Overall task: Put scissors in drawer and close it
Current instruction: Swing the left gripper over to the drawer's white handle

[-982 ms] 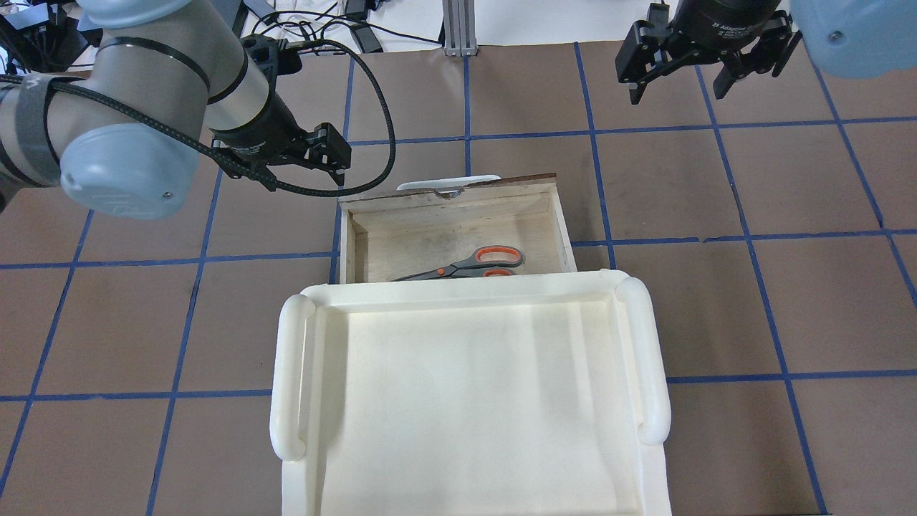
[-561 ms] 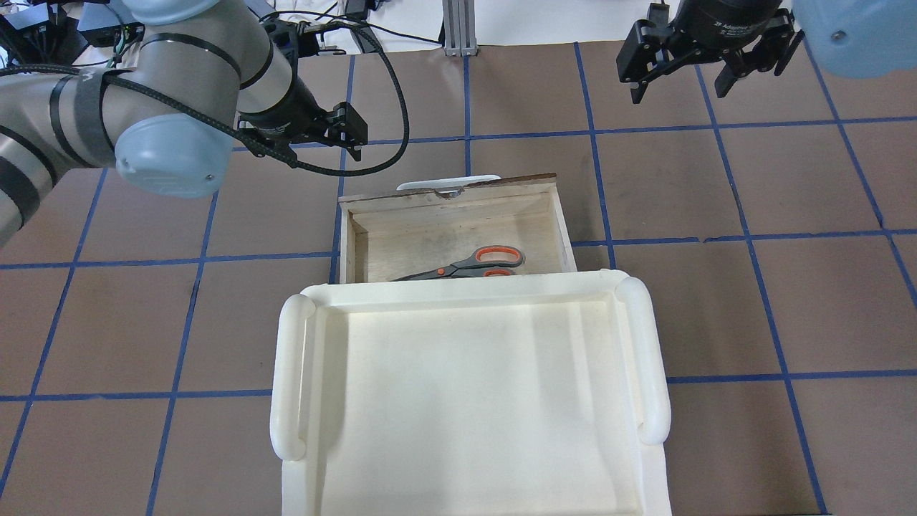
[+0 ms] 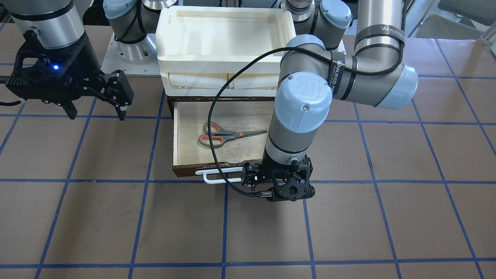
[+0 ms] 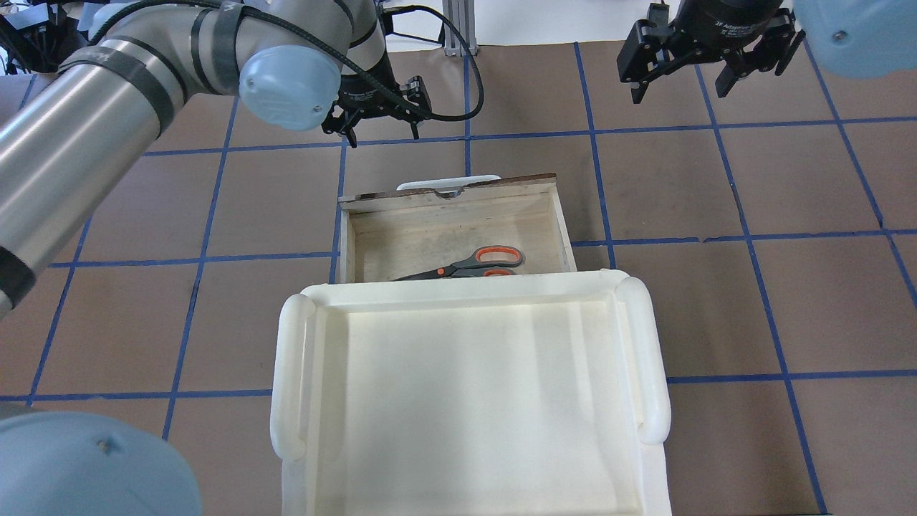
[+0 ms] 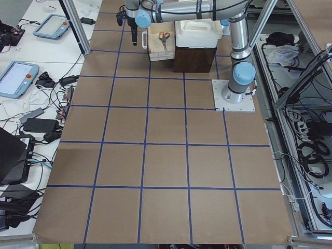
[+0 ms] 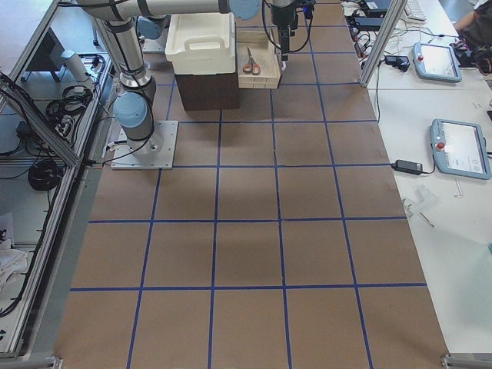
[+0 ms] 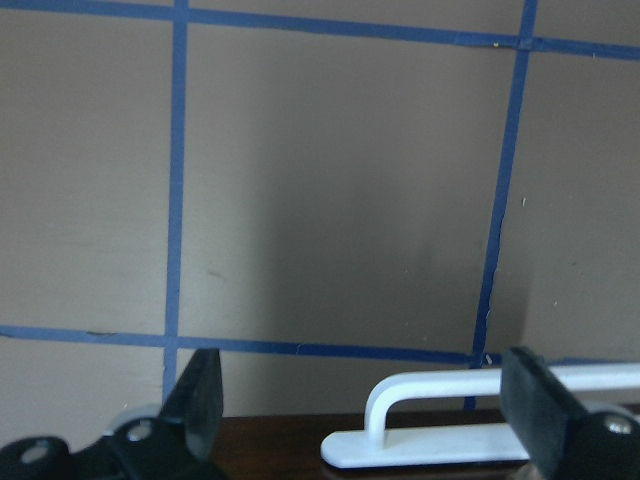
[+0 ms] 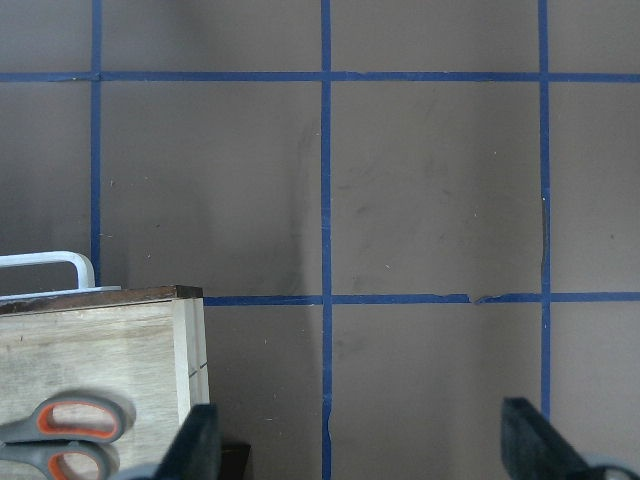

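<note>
The scissors (image 4: 469,264), grey handles lined orange-red, lie inside the open drawer (image 4: 401,229); they also show in the front view (image 3: 226,134) and the right wrist view (image 8: 65,440). The drawer's dark front carries a white bar handle (image 4: 449,180). My left gripper (image 4: 385,137) is open and empty, hovering just beyond the drawer front. In the left wrist view (image 7: 362,385) the handle (image 7: 480,385) lies between its fingers, below them. My right gripper (image 4: 677,86) is open and empty, far off to the drawer's right (image 3: 97,112).
A cream plastic tray unit (image 4: 286,373) sits on top of the cabinet and covers the drawer's rear part (image 3: 164,35). The brown table has a blue tape grid. The left arm's black cable (image 3: 211,116) hangs over the drawer.
My left arm has swung right and away across the table, carrying its open gripper from the drawer's left side to just beyond the drawer front. The right arm, drawer and scissors have not moved.
</note>
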Robot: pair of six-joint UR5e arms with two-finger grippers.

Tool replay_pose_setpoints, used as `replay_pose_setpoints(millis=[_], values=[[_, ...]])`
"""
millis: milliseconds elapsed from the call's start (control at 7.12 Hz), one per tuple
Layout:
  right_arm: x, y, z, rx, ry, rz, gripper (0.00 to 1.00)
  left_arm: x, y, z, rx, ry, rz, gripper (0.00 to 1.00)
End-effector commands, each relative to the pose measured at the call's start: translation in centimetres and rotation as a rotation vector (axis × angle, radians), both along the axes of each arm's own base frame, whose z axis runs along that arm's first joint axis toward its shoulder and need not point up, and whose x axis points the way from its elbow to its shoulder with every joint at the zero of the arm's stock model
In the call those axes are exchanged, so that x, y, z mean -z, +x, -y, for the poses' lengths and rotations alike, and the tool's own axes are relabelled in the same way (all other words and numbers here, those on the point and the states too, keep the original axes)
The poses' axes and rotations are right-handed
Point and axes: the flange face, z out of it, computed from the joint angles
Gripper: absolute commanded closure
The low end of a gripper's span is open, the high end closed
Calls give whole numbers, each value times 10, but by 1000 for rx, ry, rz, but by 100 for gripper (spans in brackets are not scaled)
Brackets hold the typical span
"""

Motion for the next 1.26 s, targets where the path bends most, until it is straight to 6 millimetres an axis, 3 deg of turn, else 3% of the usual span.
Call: replay_pose_setpoints(millis=[0,281,561,982,1123], values=[[-1,0,-1,-1,-3,-3,0,30,-35,30,-26,-10,10,0],[-3,0,-2,0,-5,-1,0,69,-54,31,33,51,26,0],[-3,0,-2,-1,-6,3,0,85,-67,26,47,115,-34,0],[-3,0,-2,-2,-5,2,0,110,-68,26,90,173,-37,0],[-2,0,-2,-2,-2,2,0,120,-69,26,73,193,-31,6]])
